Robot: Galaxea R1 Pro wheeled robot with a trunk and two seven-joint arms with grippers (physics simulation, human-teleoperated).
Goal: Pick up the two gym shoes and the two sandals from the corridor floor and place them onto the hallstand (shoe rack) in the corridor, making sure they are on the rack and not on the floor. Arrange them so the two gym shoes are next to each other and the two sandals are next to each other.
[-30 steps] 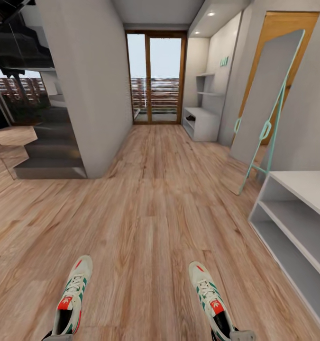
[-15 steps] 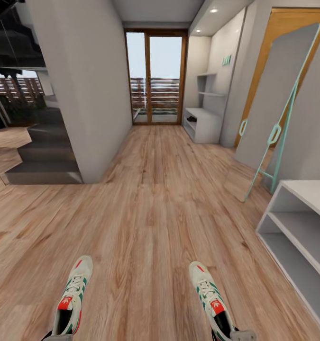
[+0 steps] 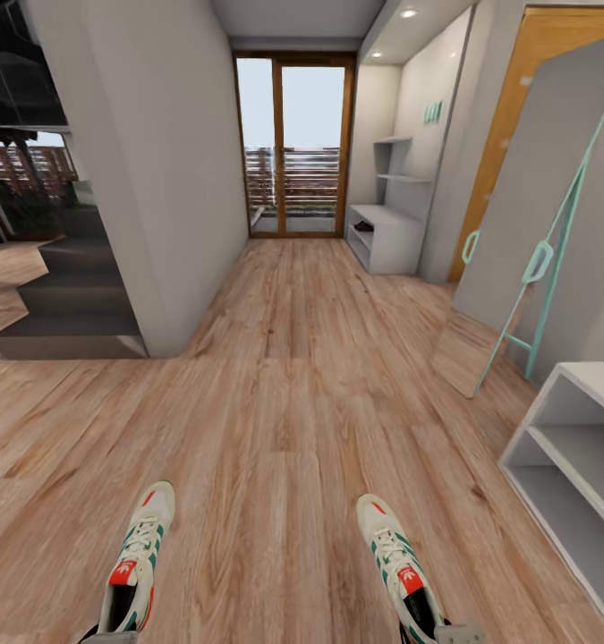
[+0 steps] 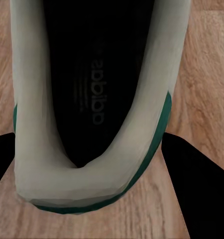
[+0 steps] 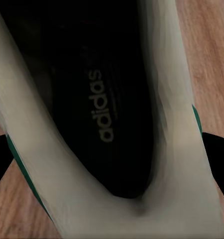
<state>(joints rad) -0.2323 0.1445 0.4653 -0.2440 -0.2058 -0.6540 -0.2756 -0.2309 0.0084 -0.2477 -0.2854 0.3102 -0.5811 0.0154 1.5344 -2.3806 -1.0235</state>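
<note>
I hold one white gym shoe with green stripes in each hand, toes pointing ahead over the corridor floor. My left gripper is shut on the heel of the left gym shoe; its black fingers flank the heel. My right gripper is shut on the heel of the right gym shoe, whose dark insole is seen close up. The light-grey hallstand stands far ahead on the right, with wall shelves above it. A small dark shape lies on its lower shelf, too far to identify. The sandals are not clearly recognisable.
A white two-shelf cabinet stands close on the right. A leaning mirror with a teal frame is just beyond it. A grey wall corner and dark stairs are on the left. Glass doors close the corridor's end.
The whole view has shifted: the mirror and white cabinet have slid right and the stairs left, so the camera has moved. Both shoes keep their places in the grippers.
</note>
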